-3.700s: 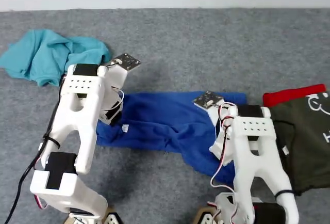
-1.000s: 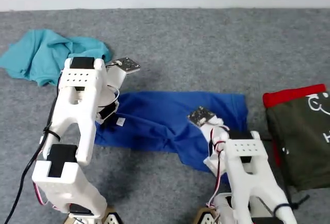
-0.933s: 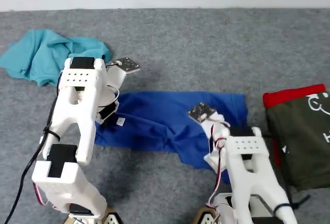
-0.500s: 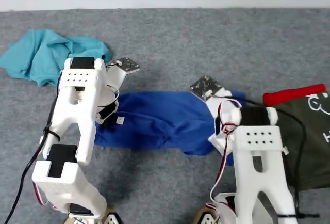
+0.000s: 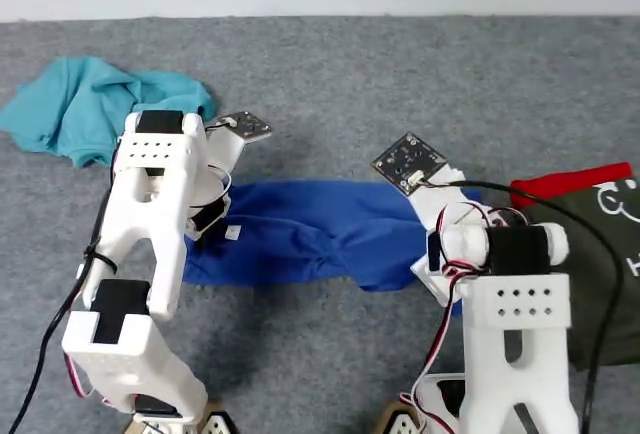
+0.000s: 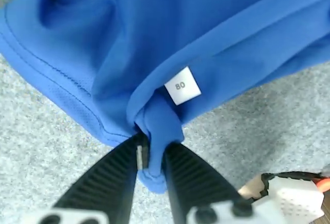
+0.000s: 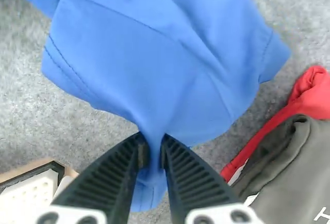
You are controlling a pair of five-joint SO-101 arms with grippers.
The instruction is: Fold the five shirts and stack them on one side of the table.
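Blue shirt (image 5: pixel 310 234) is lying bunched across mid-table (image 5: pixel 400 84), the left gripper (image 6: pixel 153 154) pinching the fold beside its label and the right gripper (image 7: pixel 153 152) clamping the opposite end, near the dark green shirt (image 5: pixel 590 254); a teal shirt (image 5: pixel 90 104) is lying crumpled far left.
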